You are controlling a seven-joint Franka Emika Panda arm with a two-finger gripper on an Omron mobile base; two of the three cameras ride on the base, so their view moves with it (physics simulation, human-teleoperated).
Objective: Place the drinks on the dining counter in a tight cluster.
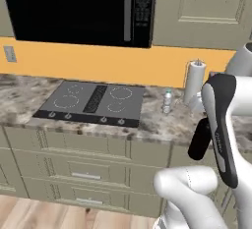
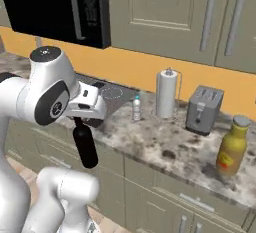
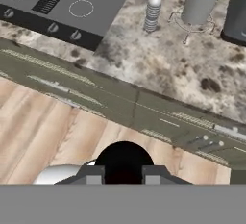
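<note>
Wine bottle is pinched by its neck in the claw, hung clear of the worktop for carrying. Water bottle is seen at two o'clock, juice bottle at three o'clock.

Open marble worktop lies in front of the water bottle, so approach from the counter's front edge is unobstructed. Behind it, the paper towel roll stands just beside it, with the toaster farther right. The juice bottle stands well apart, with bare counter around it.
</note>
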